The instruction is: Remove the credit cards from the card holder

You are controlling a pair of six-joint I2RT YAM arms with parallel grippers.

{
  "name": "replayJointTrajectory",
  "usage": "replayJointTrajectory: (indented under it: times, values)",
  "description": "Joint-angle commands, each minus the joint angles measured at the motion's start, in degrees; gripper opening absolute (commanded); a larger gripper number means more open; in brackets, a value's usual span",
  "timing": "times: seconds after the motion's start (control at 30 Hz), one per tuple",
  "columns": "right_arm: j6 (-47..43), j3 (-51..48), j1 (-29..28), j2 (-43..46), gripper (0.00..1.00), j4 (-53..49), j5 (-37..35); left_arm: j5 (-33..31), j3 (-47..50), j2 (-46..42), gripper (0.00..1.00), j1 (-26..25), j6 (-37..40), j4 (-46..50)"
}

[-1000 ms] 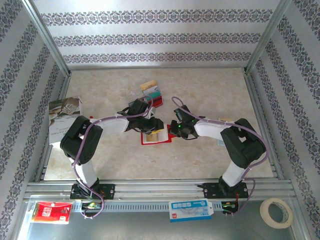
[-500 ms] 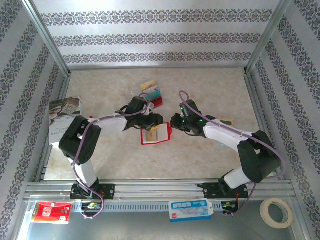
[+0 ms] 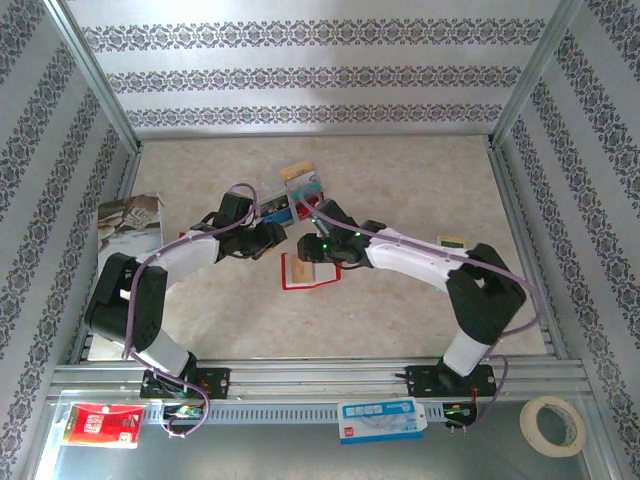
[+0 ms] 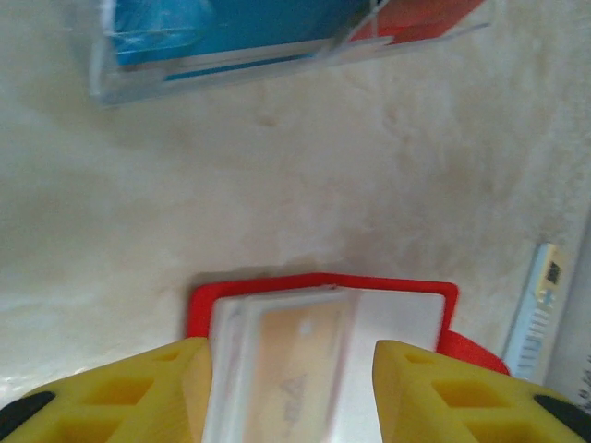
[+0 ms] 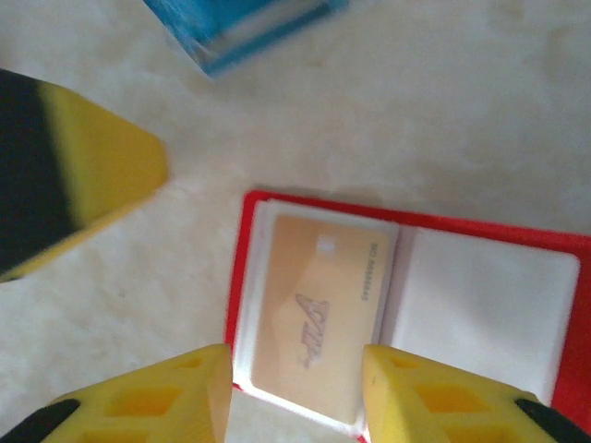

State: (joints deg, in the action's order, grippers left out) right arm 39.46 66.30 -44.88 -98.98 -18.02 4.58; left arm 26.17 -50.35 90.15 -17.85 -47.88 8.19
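Marbled beige tabletop (image 3: 420, 320), striped walls all round, and the action is bunched in the middle. The red card holder (image 3: 305, 272) lies flat and open, with both arms crowding its far edge.

The right gripper (image 5: 294, 365) hangs over the holder with its fingers apart and nothing clamped. Framed in the gap is the tan credit card (image 5: 319, 314), tucked in the clear pocket on the holder's left leaf. Its long axis runs away from the wrist, a touch tilted, so the fingers straddle the card's short width.

The left gripper (image 4: 291, 355) is parted as well and holds nothing. It looks down at the same pocket from just off the holder's far-left corner. One left finger (image 5: 83, 175) shows beside that corner, apart from the red rim.

The boxed cards (image 3: 305, 183), in tan, teal and blue, sit in clear plastic beyond the holder's far edge.

My call is that the right gripper is nearer and squarer to the tan card. The pull should follow the card's long axis, out of the pocket mouth.
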Motion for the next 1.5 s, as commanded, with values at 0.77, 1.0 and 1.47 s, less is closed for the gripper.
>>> replayJointTrajectory:
  times: [0.77,1.0,1.47]
  values:
    - [2.45,-1.25,2.97,-12.64,0.27,-5.36,3.75,6.04,0.97,1.75,0.36,-6.01,4.81,4.56]
    - [2.51,-1.59,3.19,-12.64,0.26,-4.72,3.94,6.51,-0.60,3.37,0.29,-7.27,5.05,5.06]
    - [2.90,-3.02,3.74,-12.43,0.24,-3.69,4.23,6.65,-0.81,8.23,0.26,-8.20,4.44,5.09]
